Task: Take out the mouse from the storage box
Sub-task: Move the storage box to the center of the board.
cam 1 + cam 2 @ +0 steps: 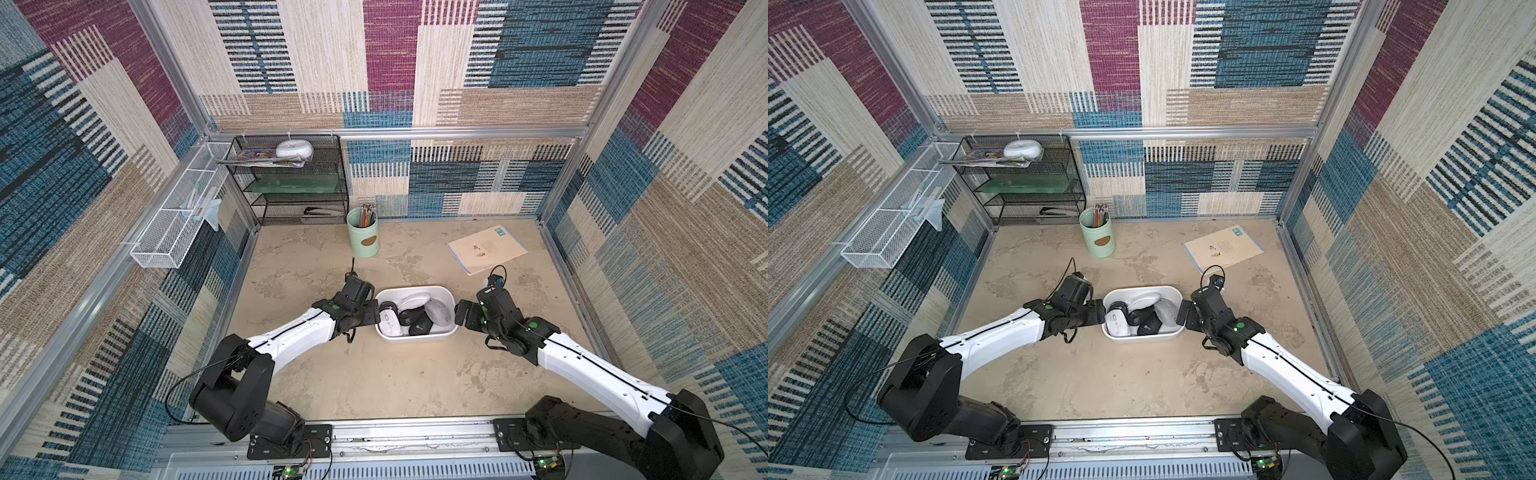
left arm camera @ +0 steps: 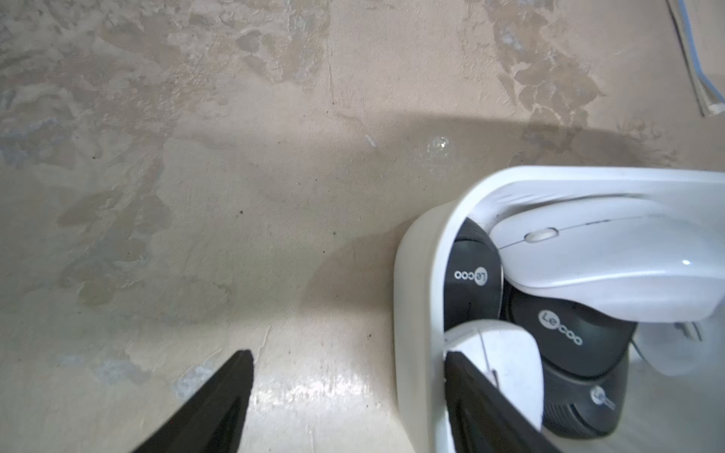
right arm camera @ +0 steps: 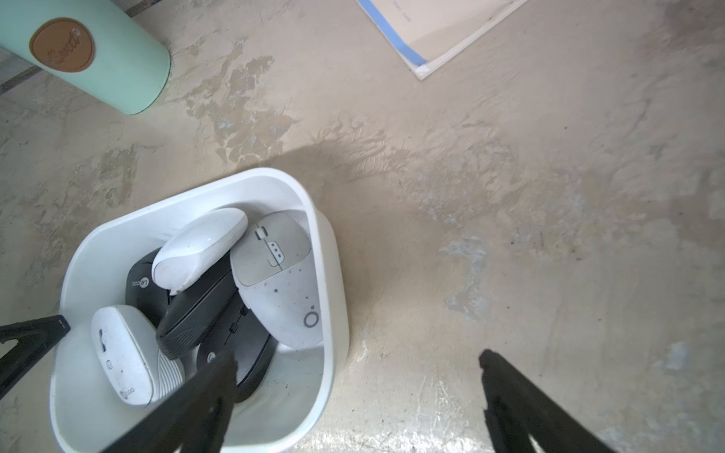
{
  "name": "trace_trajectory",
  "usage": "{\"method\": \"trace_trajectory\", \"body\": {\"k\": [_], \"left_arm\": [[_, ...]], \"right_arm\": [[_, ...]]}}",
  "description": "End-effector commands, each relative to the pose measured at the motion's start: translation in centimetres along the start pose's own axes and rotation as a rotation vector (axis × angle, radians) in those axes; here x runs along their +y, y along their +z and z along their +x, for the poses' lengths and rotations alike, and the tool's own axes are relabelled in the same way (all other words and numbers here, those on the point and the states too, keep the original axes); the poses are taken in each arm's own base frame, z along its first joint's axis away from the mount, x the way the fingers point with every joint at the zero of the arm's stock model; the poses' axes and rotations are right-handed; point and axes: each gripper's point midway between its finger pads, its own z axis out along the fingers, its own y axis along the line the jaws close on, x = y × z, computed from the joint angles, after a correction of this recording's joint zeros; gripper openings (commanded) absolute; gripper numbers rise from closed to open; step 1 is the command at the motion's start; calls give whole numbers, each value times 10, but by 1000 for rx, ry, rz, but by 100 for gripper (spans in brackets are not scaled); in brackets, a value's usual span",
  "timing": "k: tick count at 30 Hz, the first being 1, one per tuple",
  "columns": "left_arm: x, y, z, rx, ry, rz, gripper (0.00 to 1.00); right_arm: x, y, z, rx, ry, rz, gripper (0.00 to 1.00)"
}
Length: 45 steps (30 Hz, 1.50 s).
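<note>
The white storage box (image 1: 415, 287) (image 1: 1142, 287) sits mid-table and holds several mice. A white mouse (image 1: 390, 324) (image 2: 506, 353) (image 3: 121, 353) lies at its left end. Another white mouse (image 1: 415, 300) (image 2: 612, 259) rests on black mice (image 1: 419, 326) (image 2: 569, 337), and a pale grey one (image 1: 439, 313) (image 3: 282, 286) lies along the right wall. My left gripper (image 1: 376, 318) (image 2: 349, 355) is open and straddles the box's left wall (image 2: 416, 274), one finger inside over the white mouse. At the other end my right gripper (image 1: 459, 313) (image 3: 359, 355) is open astride the right wall (image 3: 329, 274).
A mint-green pen cup (image 1: 363, 235) (image 3: 98, 59) stands behind the box. A booklet (image 1: 486, 249) lies at the back right. A black wire shelf (image 1: 291, 183) fills the back left corner, and a white wire-mesh basket (image 1: 178, 216) hangs on the left wall.
</note>
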Motion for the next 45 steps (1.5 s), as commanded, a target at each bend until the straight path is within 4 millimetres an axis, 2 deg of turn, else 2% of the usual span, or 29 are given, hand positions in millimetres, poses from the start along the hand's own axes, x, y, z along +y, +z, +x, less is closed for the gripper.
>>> {"method": "trace_trajectory", "body": {"k": [1,6,12,16,21,29,32,34,37,39,41,45], "left_arm": [[-23,-8,-3,-31,-4,150,86],[-47,-15,-2,-46,-16,308,88],[-62,-4,0,-15,-88,431,82],[-63,2,-6,0,-138,473,78],[-59,6,-23,-5,-188,496,76],[-66,22,-41,40,-212,512,75],[-52,24,-41,41,-219,445,81],[-35,23,-36,57,-228,362,84],[-6,11,-31,44,-230,245,88],[11,-4,-29,6,-196,177,91],[19,-24,-27,-42,-158,154,92],[29,-54,-17,-126,-126,163,93]], "right_arm": [[18,4,4,26,15,-95,99],[32,16,12,66,9,-159,98],[53,30,24,169,-27,-224,97],[69,35,27,197,-24,-294,93],[86,34,28,198,-21,-363,91],[99,40,38,222,-58,-365,91],[84,42,31,193,-108,-268,92],[70,39,21,156,-178,-178,93],[51,31,-1,83,-316,-50,93],[55,23,-12,53,-414,-54,93],[65,19,-21,31,-493,-85,93],[92,21,-22,24,-648,-150,92]]}}
